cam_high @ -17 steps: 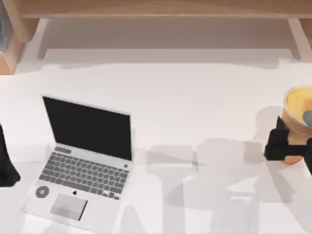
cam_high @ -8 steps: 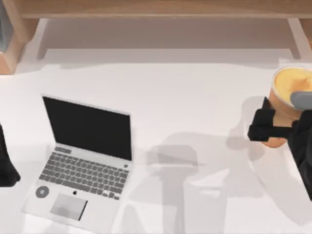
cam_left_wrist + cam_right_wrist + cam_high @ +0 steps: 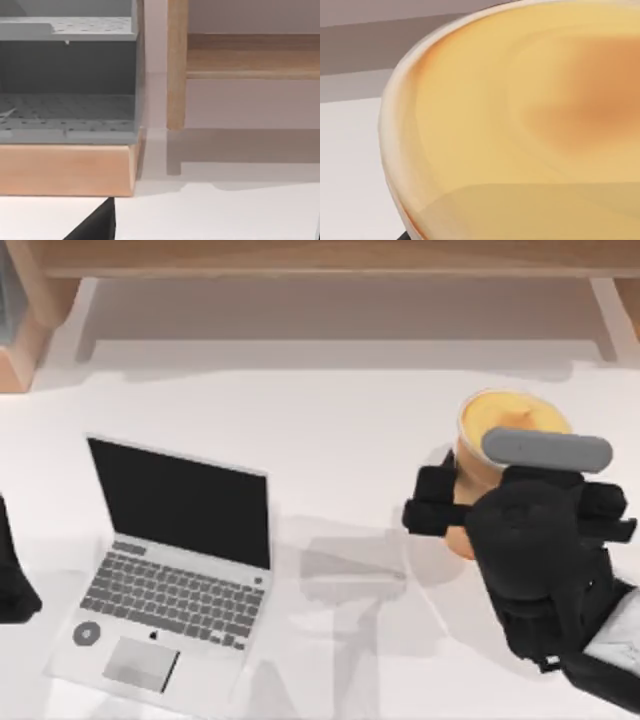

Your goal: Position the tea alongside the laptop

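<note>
- Top view: the right gripper [image 3: 455, 512] is closed around the milk tea cup [image 3: 497, 430], holding it upright right of the table's [image 3: 340, 440] centre, well apart from the open silver laptop [image 3: 170, 570] at the left. The side grasp, below the rim, presumably keeps the drink level during transport. The left arm [image 3: 12, 570] sits parked at the left edge; whether its fingers are parted cannot be told.
- Left wrist view: a wooden shelf [image 3: 65, 167] beside a grey rack [image 3: 67, 75].
- Right wrist view: the cup's yellow top [image 3: 520, 125], very close to the lens.

A white table [image 3: 330, 420] (shadowed in patches) meets a wooden shelf [image 3: 330, 258] at the back.
</note>
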`<state>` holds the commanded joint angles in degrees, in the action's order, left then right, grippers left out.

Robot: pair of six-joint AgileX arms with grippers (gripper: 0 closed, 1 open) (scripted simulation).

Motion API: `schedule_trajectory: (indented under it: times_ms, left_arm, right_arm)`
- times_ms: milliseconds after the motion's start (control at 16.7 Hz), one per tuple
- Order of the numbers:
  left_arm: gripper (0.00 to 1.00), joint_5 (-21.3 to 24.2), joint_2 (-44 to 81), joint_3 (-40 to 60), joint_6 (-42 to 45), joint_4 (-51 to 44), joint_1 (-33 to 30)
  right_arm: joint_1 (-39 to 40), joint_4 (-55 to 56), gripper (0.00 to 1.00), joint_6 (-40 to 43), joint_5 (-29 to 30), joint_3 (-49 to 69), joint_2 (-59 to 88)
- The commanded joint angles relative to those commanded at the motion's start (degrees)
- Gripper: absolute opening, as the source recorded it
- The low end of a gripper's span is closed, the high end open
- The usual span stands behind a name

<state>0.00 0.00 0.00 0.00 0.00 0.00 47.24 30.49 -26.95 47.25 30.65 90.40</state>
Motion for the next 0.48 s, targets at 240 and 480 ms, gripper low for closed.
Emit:
schedule_trajectory:
  times_ms: [240, 480]
  left_arm:
    - [1.0, 0.0, 0.0, 0.0, 0.0, 0.0, 0.0]
    - [1.0, 0.0, 0.0, 0.0, 0.0, 0.0, 0.0]
  right_arm:
    - [9.04, -9.97, 0.0, -7.54, 7.94, 8.0, 3.86]
    - [17.04, -19.04, 0.0, -13.93, 14.54, 15.03, 7.31]
